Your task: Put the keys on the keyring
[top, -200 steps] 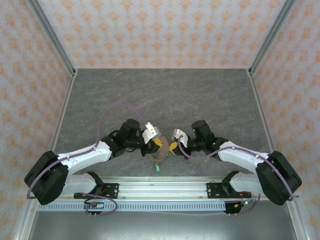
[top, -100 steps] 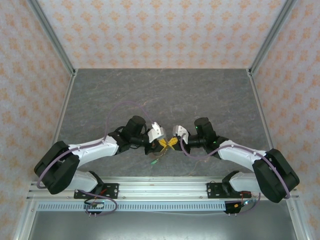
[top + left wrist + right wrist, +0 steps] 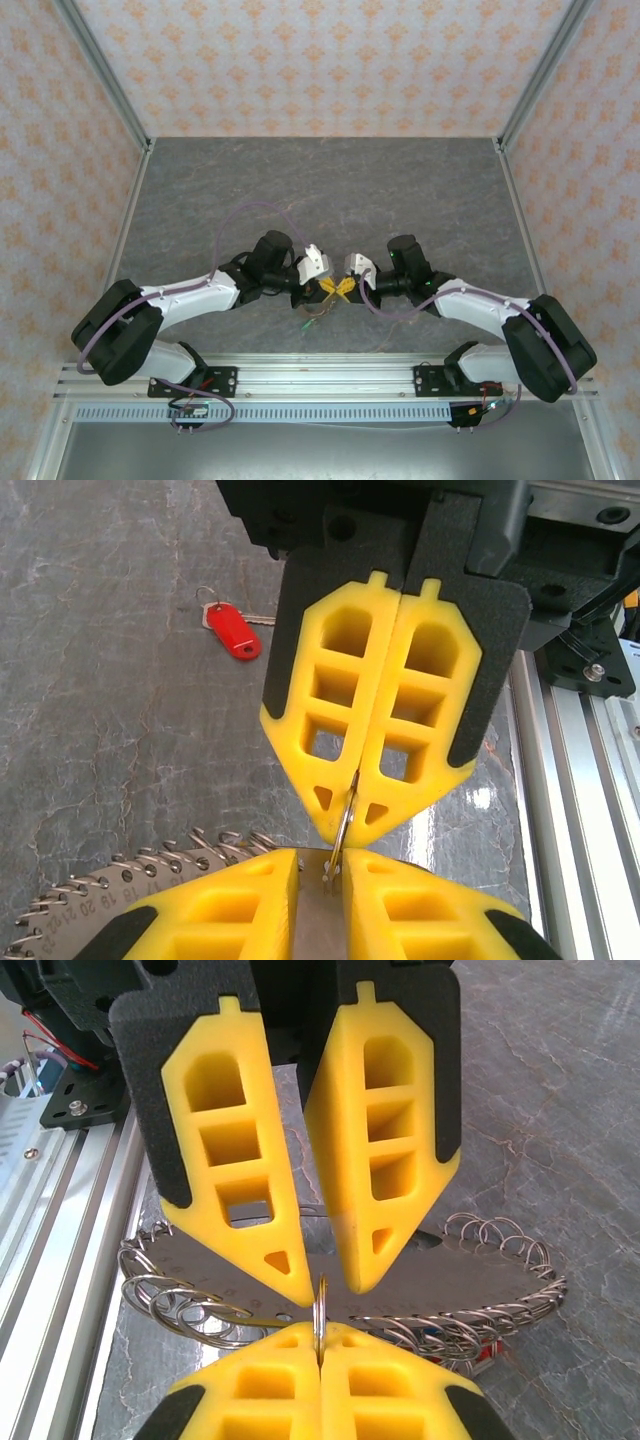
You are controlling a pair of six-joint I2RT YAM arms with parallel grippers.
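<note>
The keyring (image 3: 450, 1280) is a flat oval metal plate with numbered holes and several wire split rings round its edge. My left gripper (image 3: 325, 288) is slightly open around it, and the grey plate (image 3: 100, 900) fills the narrow gap between its yellow fingers (image 3: 230, 900). Tip to tip with it, my right gripper (image 3: 345, 287) is shut on one thin split ring (image 3: 320, 1310). That ring stands on edge and reaches the plate between the left fingertips. One of the keys, with a red tag (image 3: 232, 630), lies on the table beyond the right gripper (image 3: 345, 830).
The grey stone-patterned table (image 3: 330, 190) stretches behind the two grippers, with patterned walls on three sides. An aluminium rail (image 3: 320, 375) runs along the near edge close below both grippers. Purple cables loop over both arms.
The left arm has moved slightly right with the keyring. The two grippers now meet tip to tip. The right gripper has barely moved.
</note>
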